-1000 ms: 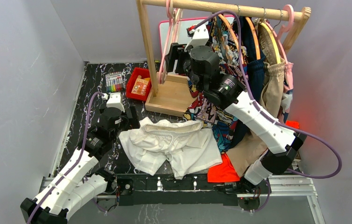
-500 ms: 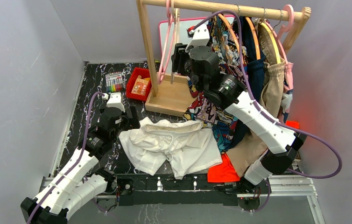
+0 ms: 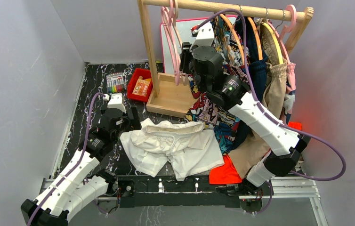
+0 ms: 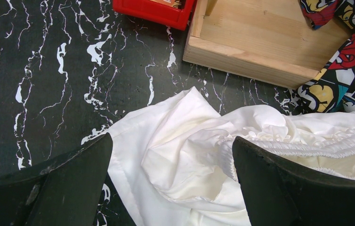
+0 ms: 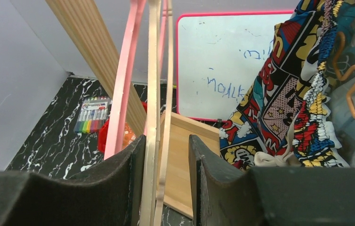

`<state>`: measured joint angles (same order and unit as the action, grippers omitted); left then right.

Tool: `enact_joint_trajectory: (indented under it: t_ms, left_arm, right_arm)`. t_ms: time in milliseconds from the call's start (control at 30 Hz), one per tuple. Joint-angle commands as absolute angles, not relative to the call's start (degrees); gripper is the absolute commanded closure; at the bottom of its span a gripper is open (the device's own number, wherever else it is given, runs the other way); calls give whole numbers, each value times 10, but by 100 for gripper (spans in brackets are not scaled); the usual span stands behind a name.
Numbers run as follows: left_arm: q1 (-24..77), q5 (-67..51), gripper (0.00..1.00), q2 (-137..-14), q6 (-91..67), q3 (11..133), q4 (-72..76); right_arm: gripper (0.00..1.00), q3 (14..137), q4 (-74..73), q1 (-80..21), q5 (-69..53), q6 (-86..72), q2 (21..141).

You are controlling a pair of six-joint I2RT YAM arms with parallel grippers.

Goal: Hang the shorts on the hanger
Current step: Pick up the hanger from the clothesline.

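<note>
The white shorts (image 3: pixel 175 146) lie crumpled on the black marble table, waistband toward the rack. They also show in the left wrist view (image 4: pixel 189 155). My left gripper (image 3: pixel 133 120) is open over the shorts' left edge, its jaws (image 4: pixel 173 179) wide apart with cloth between them. The cream hanger (image 5: pixel 154 94) hangs from the rail beside a pink hanger (image 5: pixel 124 80). My right gripper (image 3: pixel 183 52) is raised by the rack. In its wrist view (image 5: pixel 166 155) the jaws stand partly open around the cream hanger's bars, which lie against the left finger (image 5: pixel 119 174).
The wooden rack has a post (image 3: pixel 149 47), a rail (image 3: pixel 222 7) and a base (image 3: pixel 171 96). A comic-print garment (image 3: pixel 213 113) and tan shorts (image 3: pixel 274 89) hang at the right. A red tray (image 3: pixel 140 84), markers (image 3: pixel 115 83), a whiteboard (image 5: pixel 222 61) and orange cloth (image 3: pixel 225 174) are nearby.
My right gripper has moved right and a little farther back. The pink and cream hangers have swung right with it. The left arm and the shorts have not moved.
</note>
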<state>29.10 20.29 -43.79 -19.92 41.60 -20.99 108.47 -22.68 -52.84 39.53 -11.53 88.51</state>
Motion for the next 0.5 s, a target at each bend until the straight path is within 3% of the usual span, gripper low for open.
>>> enact_joint_trajectory:
  t_ms: [0, 467]
  left_arm:
    - [293, 200, 2, -433, -193, 431, -208]
    - [292, 193, 2, -427, -193, 430, -208]
  right_arm:
    - [55, 1116, -214, -520, 412, -97, 872]
    - [62, 1145, -225, -503, 377, -102, 906]
